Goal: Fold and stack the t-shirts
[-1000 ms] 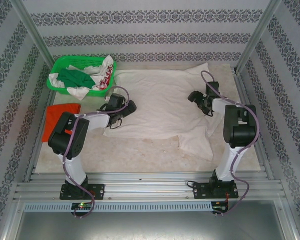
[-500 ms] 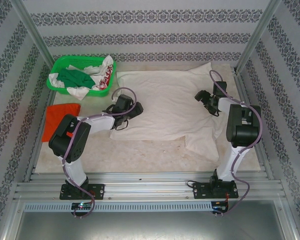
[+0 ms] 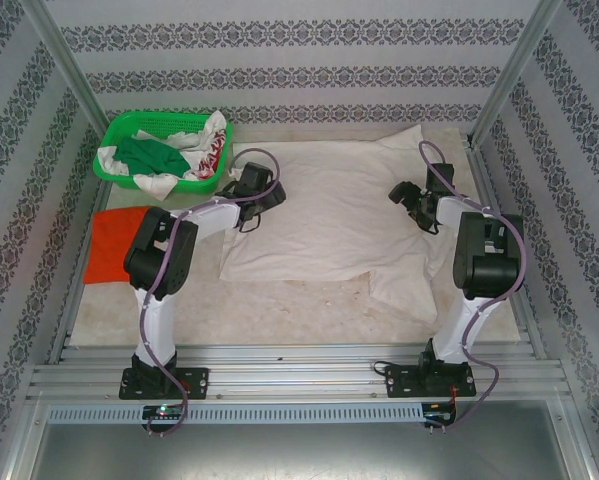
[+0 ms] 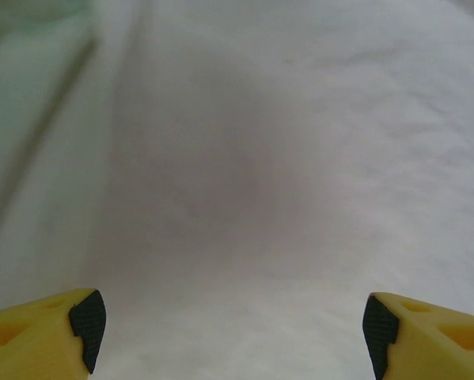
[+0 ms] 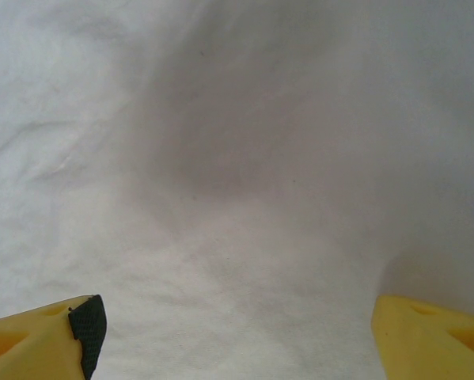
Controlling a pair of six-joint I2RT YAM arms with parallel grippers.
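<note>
Top: white shirt [image 3: 329, 215] spread right of basket [image 3: 149, 116], orange shirt [image 3: 107, 245] just nearside of it. Left gripper [image 3: 251, 200] and right gripper [image 3: 412, 200] are over the white shirt. Left wrist: jaws apart, empty. Right wrist: same. I judge the cloth light and limp; I'd pinch its edges.

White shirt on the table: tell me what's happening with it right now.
Two robot arms are working on the white shirt, which lies spread across the table, not yet folded. The left gripper hovers over its left edge and the right gripper over its right side; both are open and hold nothing. An orange shirt lies at the table's left edge, and a green basket at the back left holds more clothes.
</note>
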